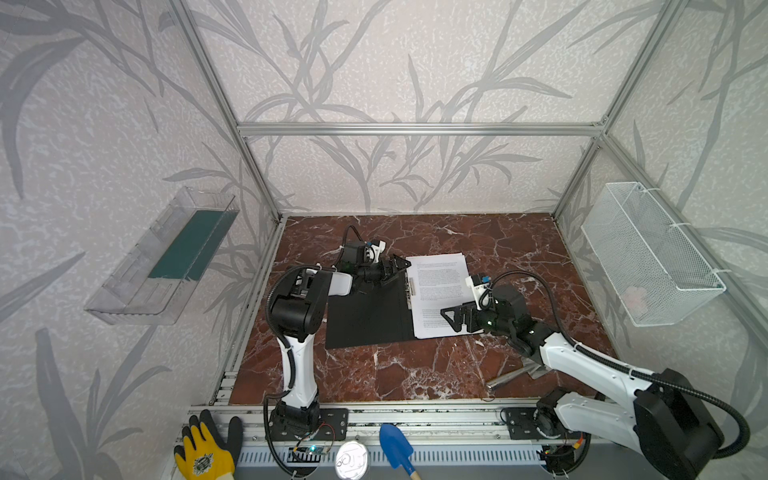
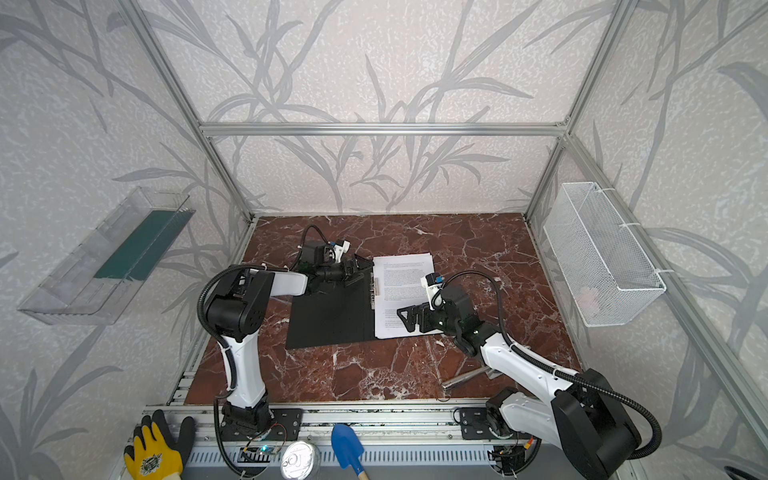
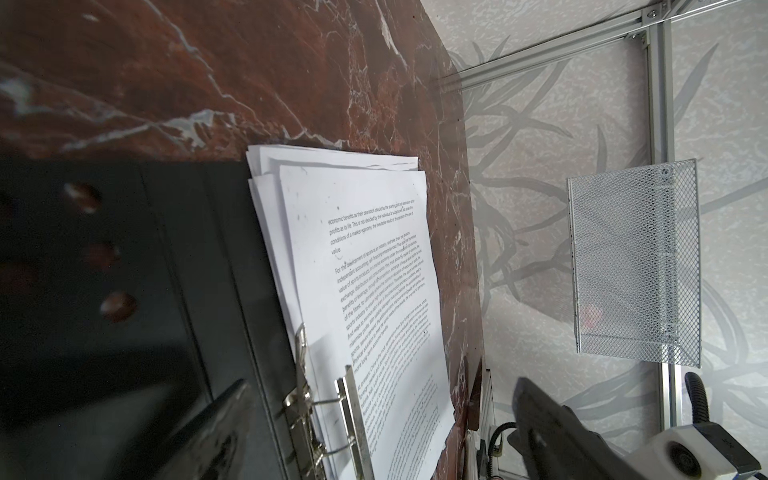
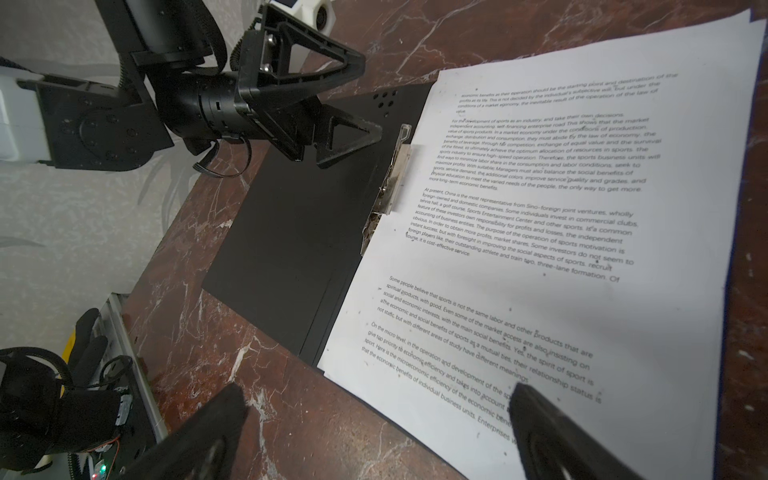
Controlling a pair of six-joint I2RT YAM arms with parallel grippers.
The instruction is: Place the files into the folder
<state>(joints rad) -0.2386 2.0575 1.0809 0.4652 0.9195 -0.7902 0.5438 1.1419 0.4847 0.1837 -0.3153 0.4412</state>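
In both top views the folder [image 1: 365, 316] lies open at mid-frame on the table [image 1: 415, 374]. The files [image 1: 440, 278] lie on its right half, with the clip [image 1: 411, 291] along their left edge. The left gripper [image 1: 399, 270] is at the folder's upper edge, just left of the files. The right gripper [image 1: 449, 320] is over their lower right. A tray [image 1: 162, 257] hangs far left and a basket [image 1: 648, 257] far right.

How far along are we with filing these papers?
Done: the files lie stacked on the right half of the open folder, their edge at the metal clip. In hand: nothing; the left gripper and right gripper are both open. Left: squaring the fanned sheets, and probably closing the cover.
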